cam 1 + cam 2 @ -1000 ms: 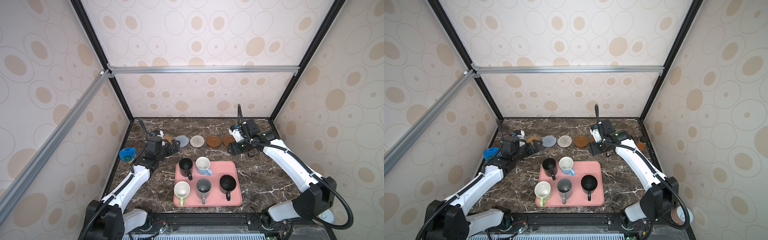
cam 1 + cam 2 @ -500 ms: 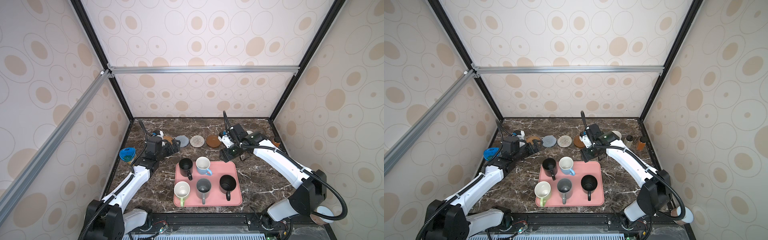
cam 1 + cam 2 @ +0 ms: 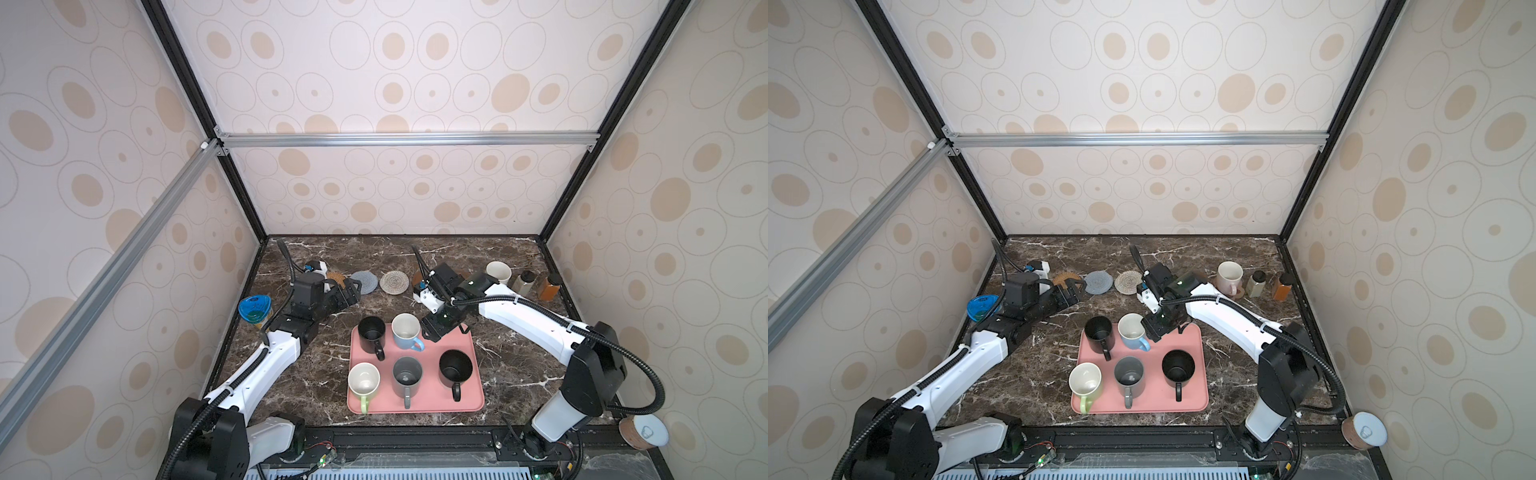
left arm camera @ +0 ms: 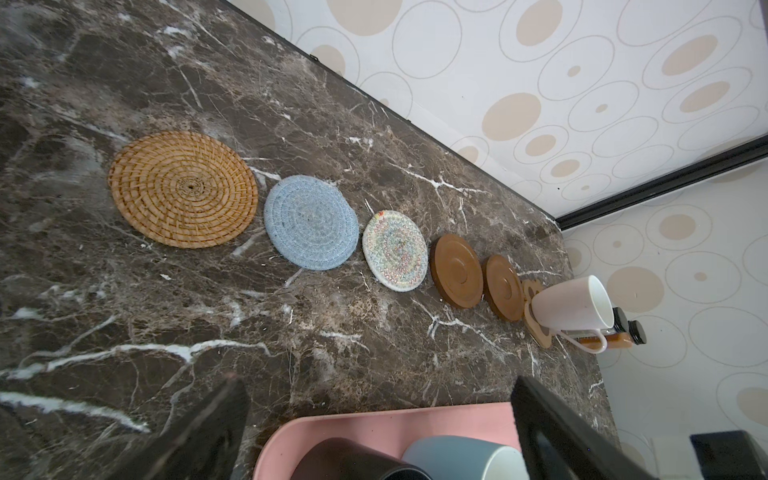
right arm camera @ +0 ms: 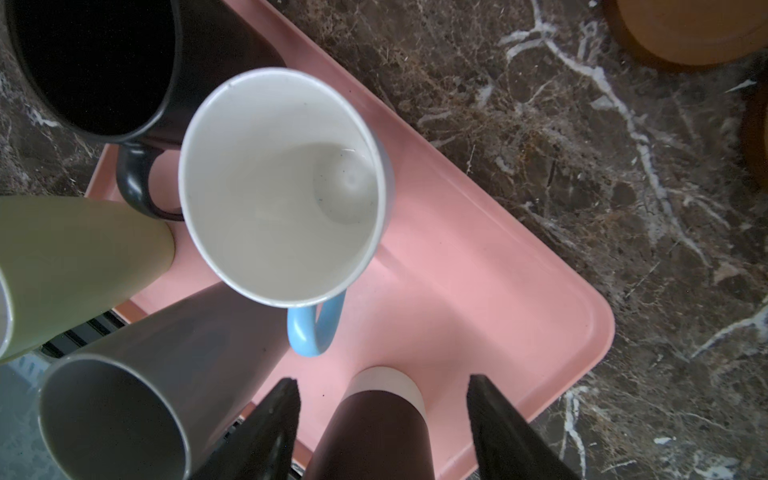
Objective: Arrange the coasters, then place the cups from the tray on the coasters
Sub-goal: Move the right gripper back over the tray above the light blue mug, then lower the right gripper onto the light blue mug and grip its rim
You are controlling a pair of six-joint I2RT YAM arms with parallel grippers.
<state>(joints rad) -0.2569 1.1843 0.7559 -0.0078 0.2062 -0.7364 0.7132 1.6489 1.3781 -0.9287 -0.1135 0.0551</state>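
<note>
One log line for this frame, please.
right claw: open, above tray by light blue cup | left claw: open, empty | placed: pink cup on paw coaster | on tray: five cups

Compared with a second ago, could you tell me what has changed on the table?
The right gripper swung from the coasters at the back to above the tray, beside the light blue mug, jaws open, holding nothing. The left gripper, the five mugs on it and the coasters stayed put.
</note>
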